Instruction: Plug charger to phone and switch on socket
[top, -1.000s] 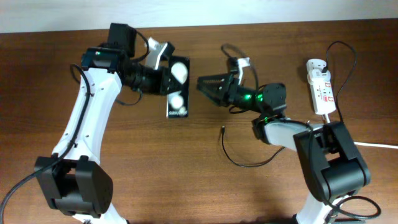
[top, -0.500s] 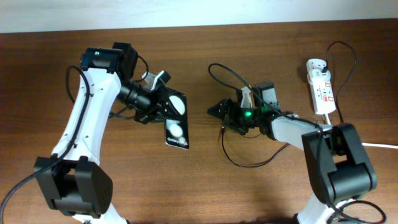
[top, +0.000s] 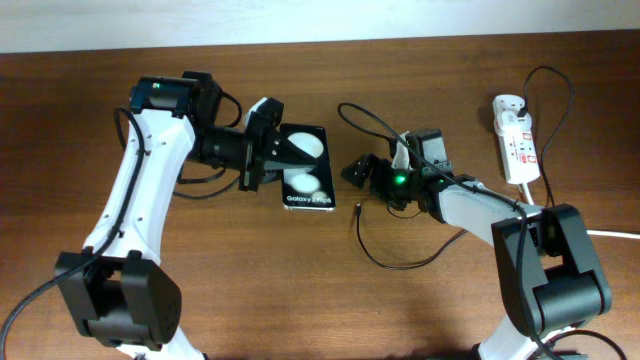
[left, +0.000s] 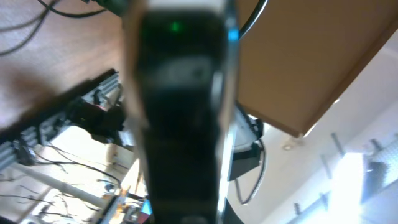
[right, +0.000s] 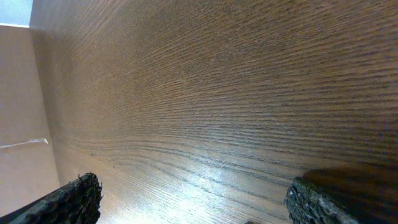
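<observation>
The phone (top: 308, 172), a glossy black slab with white lettering at its near end and round white reflections, is held above the table by my left gripper (top: 276, 160), which is shut on its left edge. In the left wrist view the phone (left: 180, 112) fills the middle as a dark blurred slab. My right gripper (top: 356, 170) is open and empty, low over the wood just right of the phone; its two fingertips (right: 193, 199) stand wide apart. The charger's plug tip (top: 358, 210) lies on the table just in front of it, and its thin black cable (top: 400, 264) curves away to the right. The socket (top: 516, 140) lies at the far right.
A thick white cord (top: 610, 233) leaves the table at the right edge. Black arm cables (top: 368, 112) loop above the right gripper. The bare wooden table (top: 300, 290) stretches in front of both arms.
My left gripper has turned the phone and carried it right, so it now lies face up with the lettering toward the front. My right gripper has dropped low over the table by the plug tip.
</observation>
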